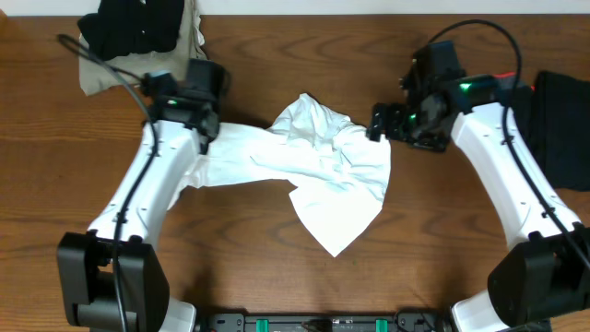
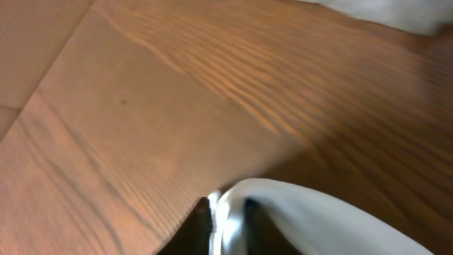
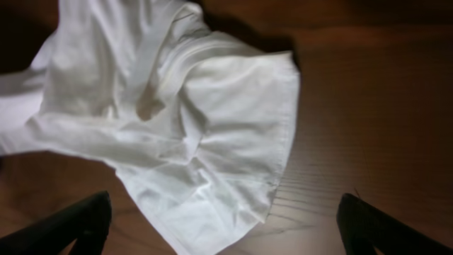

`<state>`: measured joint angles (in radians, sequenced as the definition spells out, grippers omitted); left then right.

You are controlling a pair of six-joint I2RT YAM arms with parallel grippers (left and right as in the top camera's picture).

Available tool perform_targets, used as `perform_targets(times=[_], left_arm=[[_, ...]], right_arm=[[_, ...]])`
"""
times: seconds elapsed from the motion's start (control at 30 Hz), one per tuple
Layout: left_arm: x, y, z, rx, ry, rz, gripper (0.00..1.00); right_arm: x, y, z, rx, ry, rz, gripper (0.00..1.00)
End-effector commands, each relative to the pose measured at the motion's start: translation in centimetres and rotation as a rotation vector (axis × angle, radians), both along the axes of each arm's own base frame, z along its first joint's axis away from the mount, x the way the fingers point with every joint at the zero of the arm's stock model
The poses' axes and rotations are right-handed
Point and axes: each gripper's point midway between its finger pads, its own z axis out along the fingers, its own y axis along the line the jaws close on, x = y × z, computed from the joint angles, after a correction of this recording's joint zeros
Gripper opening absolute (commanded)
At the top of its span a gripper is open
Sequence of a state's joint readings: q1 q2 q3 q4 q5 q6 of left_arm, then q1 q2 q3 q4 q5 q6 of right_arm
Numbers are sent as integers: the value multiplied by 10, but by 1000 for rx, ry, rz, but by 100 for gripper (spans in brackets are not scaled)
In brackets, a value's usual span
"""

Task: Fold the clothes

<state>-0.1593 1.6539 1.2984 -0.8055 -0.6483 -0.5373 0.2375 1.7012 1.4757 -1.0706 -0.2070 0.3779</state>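
Right wrist view shows my right pincer (image 3: 226, 225) spread wide, white shirt (image 3: 177, 106) just ahead, so I might pinch several layers.

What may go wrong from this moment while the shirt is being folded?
The white shirt lies bunched in a heap, so a fold made now would probably trap wrinkles. Cloth sits between the left fingers; if it clings, pulling away may drag the shirt. The right fingers, open near the hem, might pinch several layers.
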Motion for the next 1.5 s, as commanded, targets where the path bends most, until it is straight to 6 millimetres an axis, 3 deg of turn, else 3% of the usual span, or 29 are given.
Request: perform_targets(times=[0.0,0.03,0.07,0.1,0.33,0.5,0.7,0.9,1.07,1.27,1.47], left_arm=[[-2,14,-3,-38,-6,56,28],[-3,16,-6,-56,3,62,44],[-6,17,-8,-73,14,67,70],[-8,18,-11,-90,27,70,78],[-22,7,-15,-180,81,53,78],[-33,-27,-11,-394,89,-14,79],[-53,-60,-15,-583,163,-57,78],[-67,-63,-32,-606,237,-42,78],[-69,-63,-38,-605,259,-35,79],[-66,-63,-38,-605,247,-39,79],[-64,-63,-38,-605,236,-42,78]], right_arm=[[-5,16,-3,-4,-2,58,99],[-6,19,-3,-2,-3,62,99],[-6,24,-3,0,-5,68,99],[-7,28,-3,4,-7,70,99],[-12,55,-14,14,-35,138,99],[-14,70,-34,-6,-103,295,98],[-17,70,-63,-81,-135,355,81],[-10,85,-74,-67,-181,382,80],[-16,99,-92,-81,-158,427,94],[-22,96,-120,-212,-132,476,95],[-14,90,-123,-295,-166,464,91]])
